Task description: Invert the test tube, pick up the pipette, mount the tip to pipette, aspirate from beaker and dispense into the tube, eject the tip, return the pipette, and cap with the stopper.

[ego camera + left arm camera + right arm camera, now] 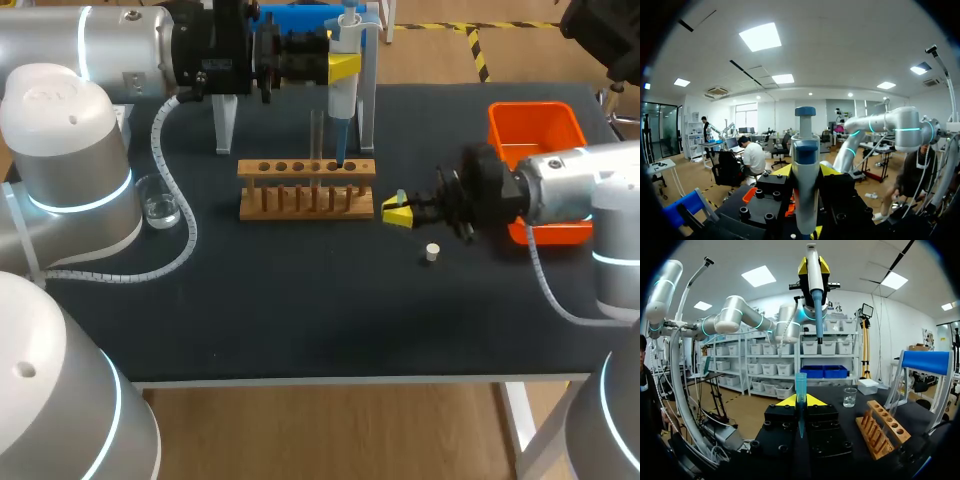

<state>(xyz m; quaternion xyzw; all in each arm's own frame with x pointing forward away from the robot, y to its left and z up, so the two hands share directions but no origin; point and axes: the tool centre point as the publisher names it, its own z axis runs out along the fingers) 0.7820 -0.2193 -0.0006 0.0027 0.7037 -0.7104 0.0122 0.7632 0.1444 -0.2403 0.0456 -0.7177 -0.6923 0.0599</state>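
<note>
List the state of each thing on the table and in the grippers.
pipette, upright, clamped in the left gripper, no tip on it.
tip, held in the right gripper.
test tube, standing in the rack, unstoppered.
beaker, upright, clear liquid inside.
stopper, loose on the table.

Orange bin (535, 108), brown rack (300, 213), white stopper (432, 252) — black table (300, 310)

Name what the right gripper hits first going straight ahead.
Probably nothing on the table; the right gripper would pass higher than the wooden rack and the beaker. Depth is unclear.
</note>
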